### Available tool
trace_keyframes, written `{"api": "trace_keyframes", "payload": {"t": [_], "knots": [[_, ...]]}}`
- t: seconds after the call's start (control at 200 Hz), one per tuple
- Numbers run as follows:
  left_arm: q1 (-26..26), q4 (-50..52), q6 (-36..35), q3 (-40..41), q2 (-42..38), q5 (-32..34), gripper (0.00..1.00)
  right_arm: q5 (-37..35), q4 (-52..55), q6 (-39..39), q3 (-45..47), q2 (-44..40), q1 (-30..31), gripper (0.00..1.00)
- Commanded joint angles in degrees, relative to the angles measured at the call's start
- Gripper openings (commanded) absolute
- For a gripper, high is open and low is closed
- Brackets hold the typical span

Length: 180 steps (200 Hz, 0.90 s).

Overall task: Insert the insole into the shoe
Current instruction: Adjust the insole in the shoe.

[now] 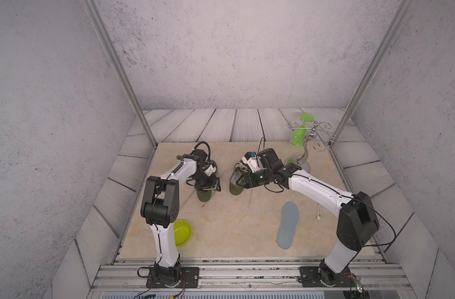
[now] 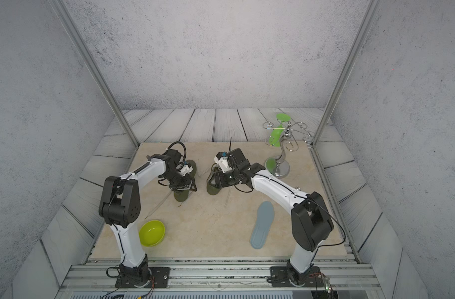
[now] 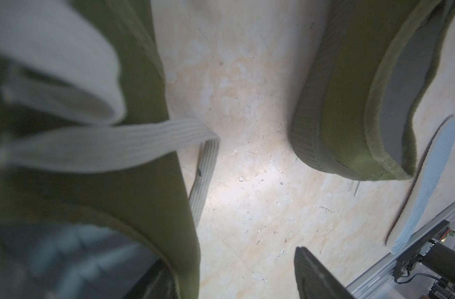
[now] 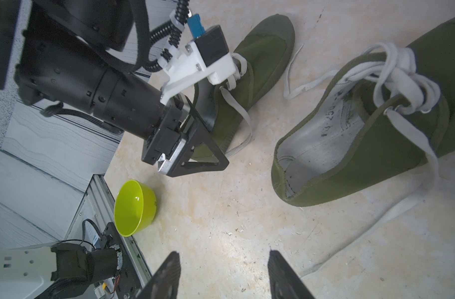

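Observation:
Two olive-green shoes with white laces stand mid-table. My left gripper (image 1: 208, 187) (image 2: 184, 187) is open over the left shoe (image 1: 204, 196) (image 3: 148, 181). One finger is inside the heel opening and the other finger (image 3: 314, 274) is outside, clear of the wall. My right gripper (image 4: 224, 261) (image 1: 238, 181) hangs open with only bare table between its fingers, beside the right shoe (image 1: 235, 190) (image 4: 350, 155), whose grey lining shows. The blue-grey insole (image 1: 288, 225) (image 2: 263, 224) (image 3: 433, 168) lies flat near the right arm, untouched.
A yellow-green bowl (image 1: 183, 232) (image 4: 134, 207) sits beside the left arm's base. A metal stand (image 1: 305, 155) holding a green glass (image 1: 299, 134) is at the back right. A white marker (image 1: 319, 211) lies right of the insole. Loose laces trail on the table between the shoes.

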<state>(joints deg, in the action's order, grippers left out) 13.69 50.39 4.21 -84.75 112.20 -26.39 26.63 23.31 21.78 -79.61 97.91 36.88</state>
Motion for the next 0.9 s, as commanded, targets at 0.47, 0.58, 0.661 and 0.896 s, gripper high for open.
{"api": "trace_keyframes", "payload": {"t": [0.47,0.58,0.661,0.896], "knots": [[0.28,1.69,2.11,-1.38,-4.71,-4.37,0.71,0.59,-0.63,-0.16,1.52,-4.30,-0.32,0.55],[0.28,1.49,2.47,-1.56,-4.85,-5.29,0.71,0.36,-0.82,-0.07,1.99,-4.78,-0.32,0.55],[0.28,1.29,2.66,-1.56,-5.04,-6.11,0.71,0.18,-0.68,-0.16,2.14,-4.99,-0.32,0.55],[0.28,-0.14,4.66,-1.29,-10.25,-3.26,0.70,-2.38,0.76,-0.03,3.17,-6.55,-0.76,0.55]]}}
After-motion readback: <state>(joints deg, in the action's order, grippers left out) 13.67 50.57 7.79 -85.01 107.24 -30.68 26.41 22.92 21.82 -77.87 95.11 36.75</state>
